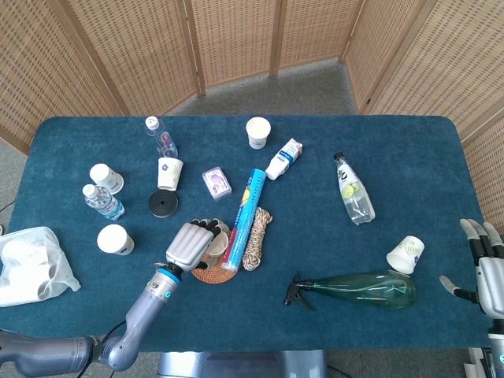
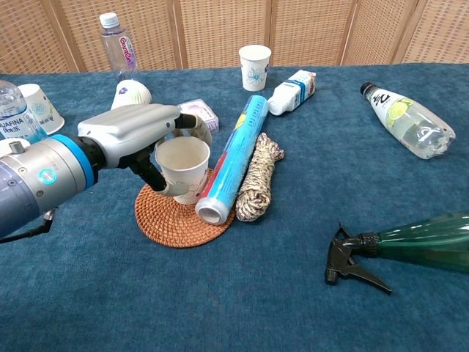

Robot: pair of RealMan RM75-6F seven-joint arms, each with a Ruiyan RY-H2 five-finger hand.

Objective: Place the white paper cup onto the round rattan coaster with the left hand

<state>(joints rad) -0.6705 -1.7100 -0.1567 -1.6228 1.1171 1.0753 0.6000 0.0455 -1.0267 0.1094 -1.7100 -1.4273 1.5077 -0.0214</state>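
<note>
My left hand (image 2: pixel 139 136) (image 1: pixel 191 242) holds a white paper cup (image 2: pixel 183 169) with a faint floral print, upright, over the far right part of the round rattan coaster (image 2: pixel 176 217) (image 1: pixel 209 273). The cup's side is close to the blue roll (image 2: pixel 231 155), and whether its base touches the coaster I cannot tell. In the head view the hand hides most of the cup. My right hand (image 1: pixel 483 262) hangs at the table's right edge, fingers spread, holding nothing.
A blue roll (image 1: pixel 243 219) lies with its near end on the coaster's right part, and a rope bundle (image 2: pixel 260 176) right beside the roll. A green spray bottle (image 2: pixel 410 242), clear bottle (image 2: pixel 406 119), several paper cups, a small purple box (image 1: pixel 216 182), black disc (image 1: pixel 163 204) and plastic bag (image 1: pixel 31 264) sit around.
</note>
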